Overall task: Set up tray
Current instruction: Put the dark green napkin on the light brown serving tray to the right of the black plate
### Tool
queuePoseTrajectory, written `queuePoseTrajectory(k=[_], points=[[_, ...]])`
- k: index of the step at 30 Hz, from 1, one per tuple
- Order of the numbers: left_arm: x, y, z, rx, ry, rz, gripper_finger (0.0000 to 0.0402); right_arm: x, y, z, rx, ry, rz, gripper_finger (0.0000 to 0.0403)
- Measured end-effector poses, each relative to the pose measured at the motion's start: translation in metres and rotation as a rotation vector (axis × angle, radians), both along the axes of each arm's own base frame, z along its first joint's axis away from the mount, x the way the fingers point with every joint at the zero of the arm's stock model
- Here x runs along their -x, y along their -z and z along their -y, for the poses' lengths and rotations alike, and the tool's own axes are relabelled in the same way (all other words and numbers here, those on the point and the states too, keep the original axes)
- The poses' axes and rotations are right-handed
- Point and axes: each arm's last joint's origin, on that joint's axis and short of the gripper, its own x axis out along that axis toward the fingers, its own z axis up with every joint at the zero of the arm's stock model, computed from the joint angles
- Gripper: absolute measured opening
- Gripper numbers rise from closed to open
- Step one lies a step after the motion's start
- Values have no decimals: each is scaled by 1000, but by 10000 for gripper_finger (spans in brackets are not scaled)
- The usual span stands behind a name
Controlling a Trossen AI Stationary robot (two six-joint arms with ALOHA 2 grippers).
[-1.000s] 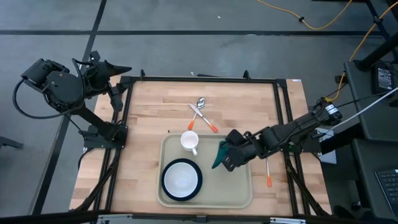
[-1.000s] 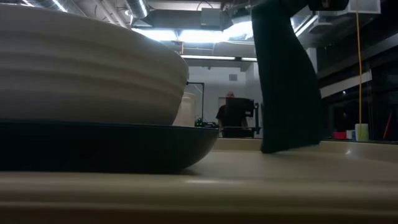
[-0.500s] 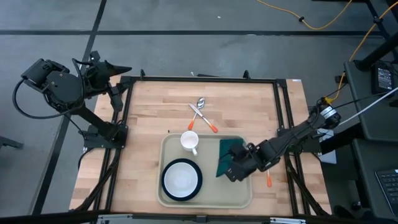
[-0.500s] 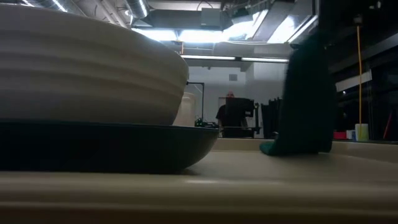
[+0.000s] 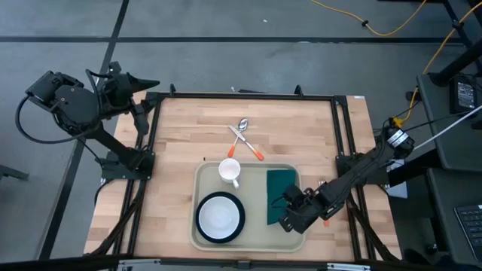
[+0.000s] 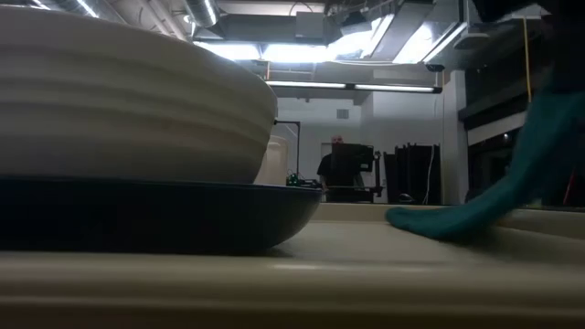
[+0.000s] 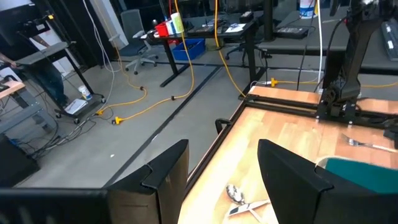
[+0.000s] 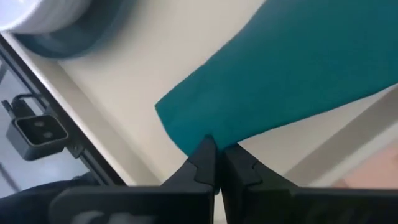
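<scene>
The beige tray (image 5: 203,177) lies at the table's near middle. It carries a white cup (image 5: 230,171), a white bowl on a dark plate (image 5: 220,217) and a dark green napkin (image 5: 281,192) along its right side. My right gripper (image 5: 289,219) is low over the tray's near right corner, shut on the napkin (image 8: 298,68). The napkin's far part lies flat on the tray (image 6: 430,222). My left gripper (image 5: 148,84) waits open, raised beyond the table's far left corner. My right gripper pinches the napkin's near edge (image 8: 205,132), close to a corner, between its two fingertips (image 8: 204,163). The fingers slant steeply down from the right. The near end rises to the gripper (image 6: 539,146) while the rest lies on the tray.
A spoon and a knife with orange handles (image 5: 242,137) lie crossed on the wood beyond the tray. Another orange-handled utensil (image 5: 325,219) lies right of the tray, partly under my right arm. Bare wood lies left of the tray.
My right gripper has gone down and toward the table's near edge, still shut on the napkin. The napkin, which hung upright below the gripper, now lies stretched along the tray's right side, its far end staying where it touched down.
</scene>
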Motion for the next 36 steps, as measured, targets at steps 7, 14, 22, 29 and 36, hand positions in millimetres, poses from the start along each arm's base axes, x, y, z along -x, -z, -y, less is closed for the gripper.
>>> queuePoseTrajectory(k=[7, 14, 22, 29, 36], points=[[0, -1, 0, 4, -1, 9, 187, 12, 24, -10, -81, 16, 16, 7], [0, -1, 0, -5, -11, 11, 187, 23, 38, -19, -125, -14, 22, 7], [0, -1, 0, -11, -23, 14, 187, 26, 41, -24, -133, -40, 19, 7], [0, -1, 0, -13, -27, 16, 187, 22, 54, -35, -165, -71, 3, 7], [0, -1, 0, -11, -28, 18, 187, 15, 69, -43, -203, -86, -1, 7]])
